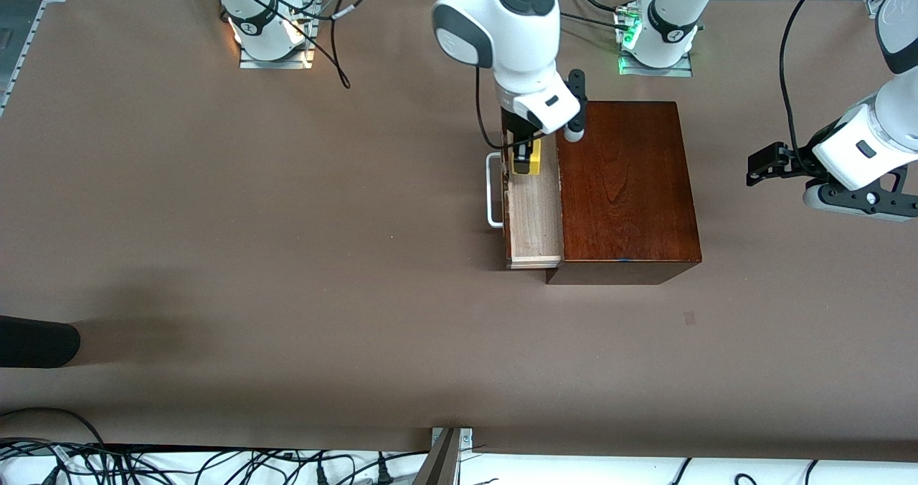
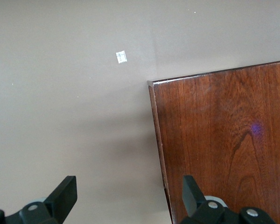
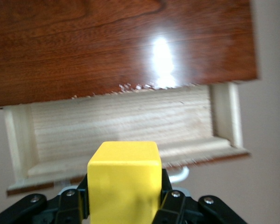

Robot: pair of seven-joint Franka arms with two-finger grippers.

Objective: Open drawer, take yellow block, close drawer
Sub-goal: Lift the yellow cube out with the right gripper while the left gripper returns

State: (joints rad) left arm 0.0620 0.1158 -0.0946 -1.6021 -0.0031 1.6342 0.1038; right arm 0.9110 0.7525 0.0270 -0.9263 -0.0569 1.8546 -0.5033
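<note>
The right gripper (image 1: 526, 156) pinches the yellow block (image 1: 527, 159) between its fingers, over the end of the open drawer (image 1: 534, 216) that lies farther from the front camera. In the right wrist view the block (image 3: 123, 179) fills the space between the fingers (image 3: 170, 203), and the drawer's pale floor (image 3: 121, 123) shows bare underneath it. That suggests the block is already lifted clear of the tray, though how high cannot be told.

The relation that matters next is between this gripper and the drawer's front. The drawer slides out of the box (image 1: 624, 184) toward the right arm's end of the table, with its long axis running from nearer the front camera to farther from it. The white handle (image 1: 493, 189) sits on the drawer's outer face, just beside the gripper and lower than it. Closing the drawer therefore calls for a push on that face toward the box, in the direction of the left arm's end of the table. The right arm is the closer one and is already over the drawer. Its load probably needs setting down on the table first, or the push could be made with the block in its grip.

The left gripper (image 1: 771, 163) waits with its fingers spread, in the air off the box's end toward the left arm. It is well apart from the drawer, with the box between them.
</note>
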